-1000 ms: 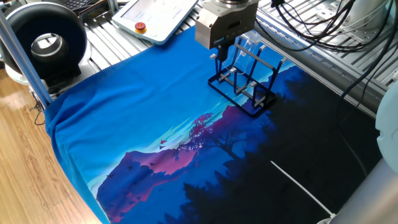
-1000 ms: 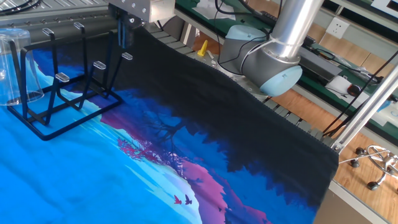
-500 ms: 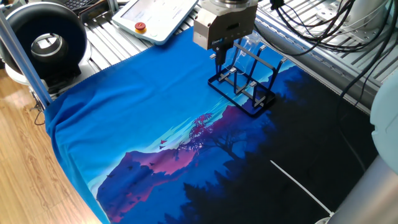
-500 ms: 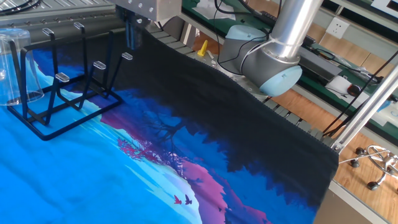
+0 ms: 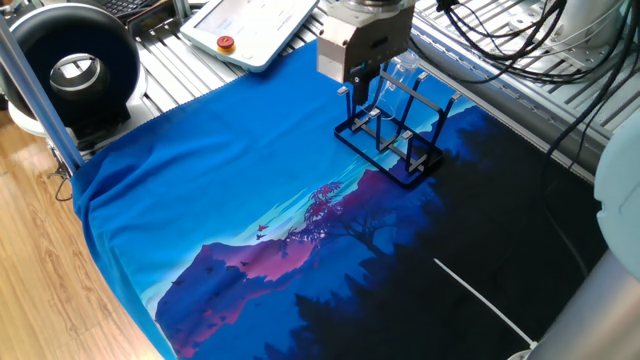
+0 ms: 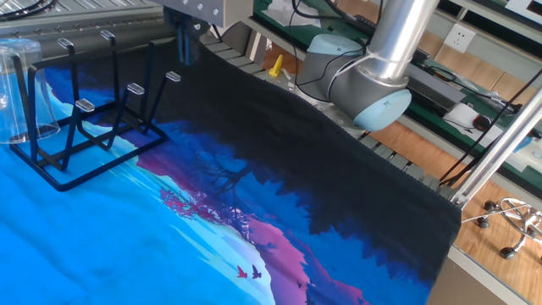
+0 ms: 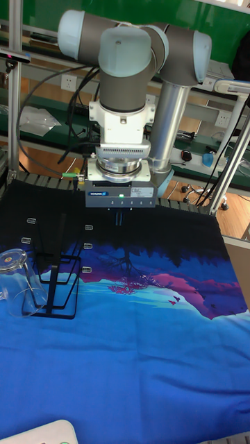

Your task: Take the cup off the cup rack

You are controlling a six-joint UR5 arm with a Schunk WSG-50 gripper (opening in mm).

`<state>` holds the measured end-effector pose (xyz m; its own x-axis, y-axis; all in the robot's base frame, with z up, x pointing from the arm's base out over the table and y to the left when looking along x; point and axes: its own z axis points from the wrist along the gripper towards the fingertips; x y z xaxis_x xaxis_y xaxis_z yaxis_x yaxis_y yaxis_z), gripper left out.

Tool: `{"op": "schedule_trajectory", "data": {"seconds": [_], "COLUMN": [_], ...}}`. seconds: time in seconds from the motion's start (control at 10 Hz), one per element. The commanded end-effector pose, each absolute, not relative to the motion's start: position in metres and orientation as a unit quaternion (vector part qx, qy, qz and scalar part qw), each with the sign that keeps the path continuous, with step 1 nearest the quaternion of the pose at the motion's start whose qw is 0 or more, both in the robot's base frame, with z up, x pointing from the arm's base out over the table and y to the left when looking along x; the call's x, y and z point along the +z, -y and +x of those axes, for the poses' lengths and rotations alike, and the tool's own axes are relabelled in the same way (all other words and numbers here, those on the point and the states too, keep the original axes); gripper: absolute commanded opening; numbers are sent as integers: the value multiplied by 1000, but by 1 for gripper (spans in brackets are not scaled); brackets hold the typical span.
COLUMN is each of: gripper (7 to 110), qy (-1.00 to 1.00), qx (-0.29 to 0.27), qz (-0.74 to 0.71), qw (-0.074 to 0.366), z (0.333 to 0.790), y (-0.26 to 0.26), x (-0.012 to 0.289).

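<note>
The cup (image 6: pixel 20 91) is a clear tumbler that hangs upside down over a peg at the left end of the cup rack (image 6: pixel 95 127), a black wire stand on the printed cloth. In the tall fixed view the cup (image 7: pixel 17 282) sits at the rack's (image 7: pixel 54 279) left side. From the one fixed view the cup (image 5: pixel 402 72) shows only faintly behind the rack (image 5: pixel 392 142). My gripper (image 6: pixel 185 49) hovers beyond the rack's other end, well away from the cup. Its dark fingers are pressed together with nothing between them. It also shows as the gripper (image 7: pixel 119 217) and the gripper (image 5: pixel 359 86).
A blue and black printed cloth (image 5: pixel 250 200) covers the table. A teach pendant (image 5: pixel 250 22) and a round black device (image 5: pixel 72 68) lie beyond its far edge. Cables (image 5: pixel 520 40) run along the aluminium frame. The arm's elbow (image 6: pixel 366 85) stands behind the table.
The gripper has drifted a little sideways along the rack, away from the cup's end. Cup and rack have not moved.
</note>
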<state>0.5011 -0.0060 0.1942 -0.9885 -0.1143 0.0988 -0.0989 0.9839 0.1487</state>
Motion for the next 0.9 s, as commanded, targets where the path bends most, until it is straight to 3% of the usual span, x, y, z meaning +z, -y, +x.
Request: {"op": "schedule_trajectory", "data": {"seconds": [0.0, 0.4, 0.8], "gripper": [7, 7, 7], "qy": [991, 990, 979], "qx": [-126, -115, -165], "qz": [51, 77, 120], "qw": [11, 14, 26], "z": [521, 519, 551], "y": [-21, -14, 50], "x": [200, 200, 260]}}
